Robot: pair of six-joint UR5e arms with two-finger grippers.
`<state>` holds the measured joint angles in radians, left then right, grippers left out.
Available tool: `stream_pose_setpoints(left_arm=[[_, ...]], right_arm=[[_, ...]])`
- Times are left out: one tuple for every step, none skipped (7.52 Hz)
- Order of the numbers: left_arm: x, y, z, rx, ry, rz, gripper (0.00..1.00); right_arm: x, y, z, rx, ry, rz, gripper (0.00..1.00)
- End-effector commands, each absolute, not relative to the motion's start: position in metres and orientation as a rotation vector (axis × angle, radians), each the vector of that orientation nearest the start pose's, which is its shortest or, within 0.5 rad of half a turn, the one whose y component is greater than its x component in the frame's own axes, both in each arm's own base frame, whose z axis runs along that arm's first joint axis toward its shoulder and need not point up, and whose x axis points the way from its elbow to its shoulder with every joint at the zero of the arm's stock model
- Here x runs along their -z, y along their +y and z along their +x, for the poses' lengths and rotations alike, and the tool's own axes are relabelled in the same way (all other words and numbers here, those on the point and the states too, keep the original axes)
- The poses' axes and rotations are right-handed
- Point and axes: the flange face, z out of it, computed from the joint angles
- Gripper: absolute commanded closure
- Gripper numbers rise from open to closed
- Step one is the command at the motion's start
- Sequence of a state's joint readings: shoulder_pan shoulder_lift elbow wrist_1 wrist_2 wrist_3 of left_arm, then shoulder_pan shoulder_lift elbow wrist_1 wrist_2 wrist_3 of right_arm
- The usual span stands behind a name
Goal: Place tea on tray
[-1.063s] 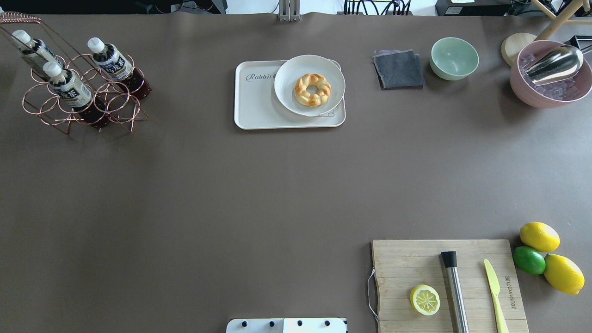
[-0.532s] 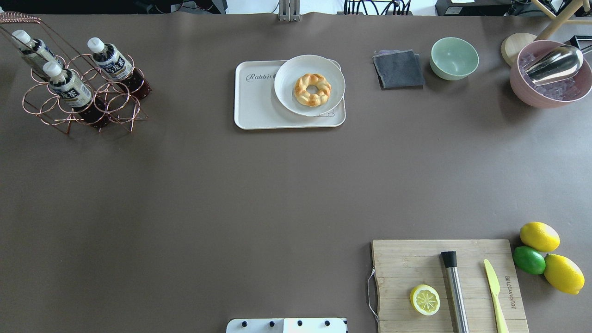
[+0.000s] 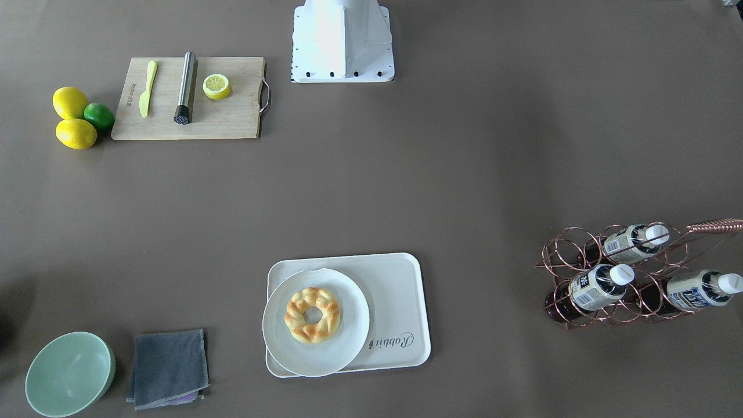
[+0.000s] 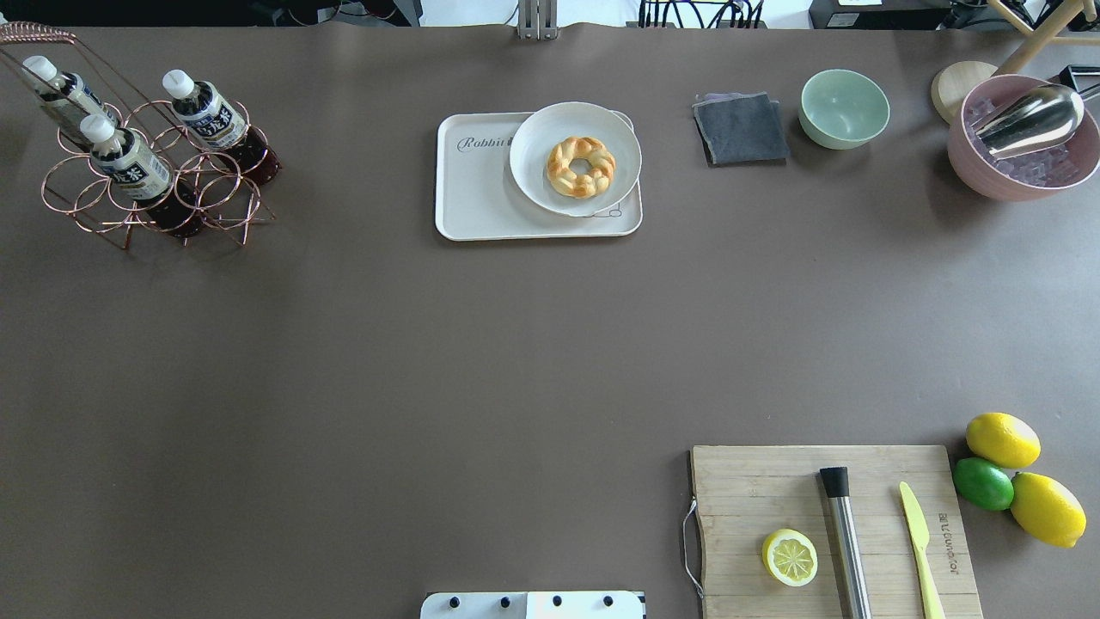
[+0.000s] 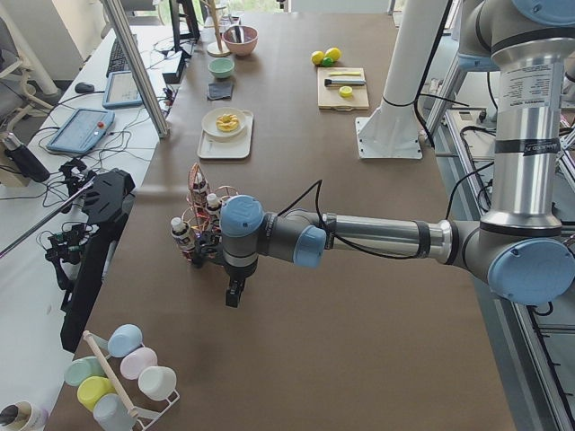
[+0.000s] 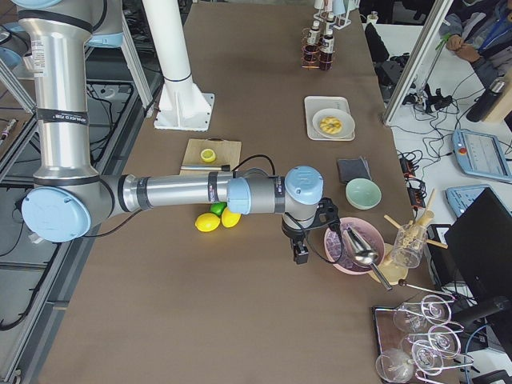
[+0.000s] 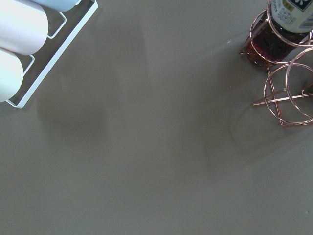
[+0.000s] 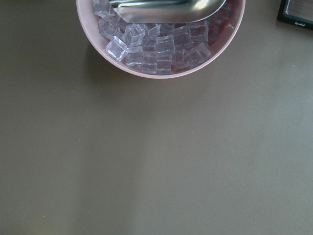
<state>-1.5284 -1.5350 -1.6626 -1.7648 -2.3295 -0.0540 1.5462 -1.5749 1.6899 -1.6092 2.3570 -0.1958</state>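
Observation:
Three tea bottles (image 4: 203, 110) (image 4: 129, 159) (image 4: 60, 90) lean in a copper wire rack (image 4: 155, 202) at the far left; they also show in the front view (image 3: 601, 285). The off-white tray (image 4: 481, 198) lies at the far middle, its left part bare. A white plate (image 4: 533, 142) with a braided pastry ring (image 4: 581, 166) covers its right part. My left gripper (image 5: 234, 294) shows only in the left side view, just beside the rack; I cannot tell whether it is open. My right gripper (image 6: 302, 254) shows only in the right side view, beside the pink bowl; I cannot tell whether it is open.
A pink bowl (image 4: 971, 163) of ice cubes with a metal scoop stands far right. A green bowl (image 4: 844, 107) and grey cloth (image 4: 741, 127) lie beside the tray. A wooden board (image 4: 739, 499) with lemon half, muddler and knife is near right, with lemons and a lime (image 4: 982, 483).

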Motion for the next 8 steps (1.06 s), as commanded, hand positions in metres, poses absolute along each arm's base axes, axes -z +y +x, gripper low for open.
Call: stream_pose_setpoints(left_arm=[[-0.613,-0.491,-0.044,-0.083,0.767,0.199,0.03],[-0.61,-0.492,-0.043,-0.078,0.77,0.197,0.03],[-0.611,-0.491,-0.041,-0.077,0.789,0.186,0.03],[-0.61,-0.49,-0.04,-0.078,0.819,0.183,0.03],[-0.606,-0.491,-0.039,-0.088,0.826,0.195,0.03],[-0.605,-0.492,-0.04,-0.091,0.82,0.203,0.03],[-0.601,-0.493,-0.04,-0.092,0.818,0.21,0.03],[-0.601,-0.494,-0.04,-0.093,0.818,0.212,0.03]], right_arm=[[-0.603,-0.495,0.051,0.24,-0.776,0.144,0.0],[-0.604,-0.495,0.05,0.241,-0.772,0.143,0.0],[-0.603,-0.496,0.05,0.244,-0.771,0.146,0.0],[-0.604,-0.496,0.05,0.245,-0.771,0.144,0.0],[-0.604,-0.496,0.05,0.243,-0.773,0.144,0.0],[-0.604,-0.496,0.049,0.245,-0.774,0.145,0.0],[-0.602,-0.497,0.049,0.247,-0.776,0.147,0.0],[-0.602,-0.497,0.049,0.246,-0.777,0.148,0.0]])
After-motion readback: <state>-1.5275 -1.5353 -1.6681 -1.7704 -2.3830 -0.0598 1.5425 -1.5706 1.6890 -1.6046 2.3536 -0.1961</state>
